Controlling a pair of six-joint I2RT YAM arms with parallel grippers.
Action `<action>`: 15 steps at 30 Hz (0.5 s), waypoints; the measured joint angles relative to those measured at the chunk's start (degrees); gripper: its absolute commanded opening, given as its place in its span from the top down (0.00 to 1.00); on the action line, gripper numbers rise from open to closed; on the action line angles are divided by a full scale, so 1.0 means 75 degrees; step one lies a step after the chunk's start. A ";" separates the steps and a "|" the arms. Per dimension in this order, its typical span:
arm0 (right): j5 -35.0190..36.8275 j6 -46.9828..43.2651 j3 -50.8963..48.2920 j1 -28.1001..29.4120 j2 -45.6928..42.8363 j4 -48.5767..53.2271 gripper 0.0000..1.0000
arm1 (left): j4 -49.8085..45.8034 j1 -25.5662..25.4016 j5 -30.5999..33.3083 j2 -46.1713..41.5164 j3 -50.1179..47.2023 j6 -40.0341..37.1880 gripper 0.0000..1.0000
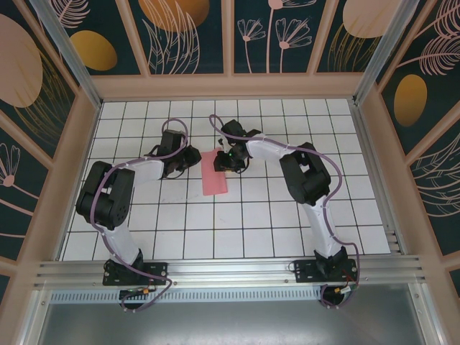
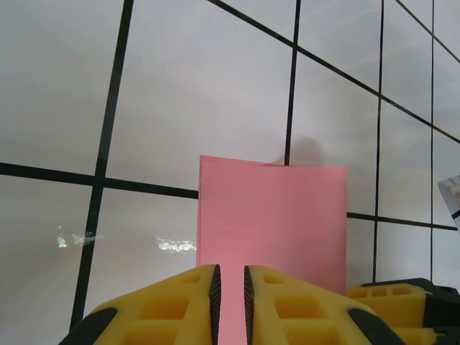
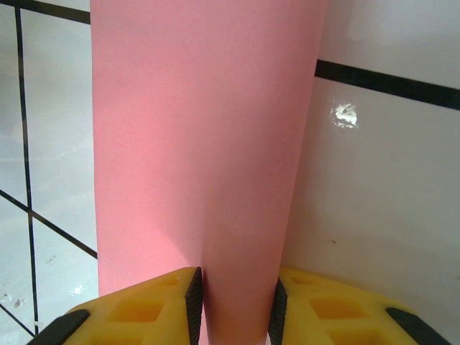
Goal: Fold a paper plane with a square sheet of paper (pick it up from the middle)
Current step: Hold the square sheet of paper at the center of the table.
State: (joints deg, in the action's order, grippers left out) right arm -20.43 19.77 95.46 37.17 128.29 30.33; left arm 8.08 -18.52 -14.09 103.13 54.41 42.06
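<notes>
Flanking folded square sheet of paper on tiled table; left gripper narrow; right gripper slightly apart, paper between.

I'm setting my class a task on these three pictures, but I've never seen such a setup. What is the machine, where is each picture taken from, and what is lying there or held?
Two robot arms are bolted at the near edge of a white gridded table. The wide picture looks down from above and behind: left arm, right arm. The other two come from a camera on each wrist; the yellow shapes are that arm's own fingers. One pink sheet of paper lies on the table, apparently folded into a narrow strip. The left gripper has its fingers nearly together at the paper's edge; whether it pinches it is unclear. The right gripper stands open over the paper.
</notes>
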 measured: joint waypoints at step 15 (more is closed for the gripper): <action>0.0000 0.0219 0.0114 0.0000 0.0061 0.0099 0.64 | 0.0300 0.0000 -0.0481 0.0204 -0.0058 0.0003 0.82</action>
State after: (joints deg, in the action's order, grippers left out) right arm -20.43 21.41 96.31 37.17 128.75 31.07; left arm 10.33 -18.52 -17.69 104.66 53.98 42.09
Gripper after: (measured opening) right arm 0.364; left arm 0.183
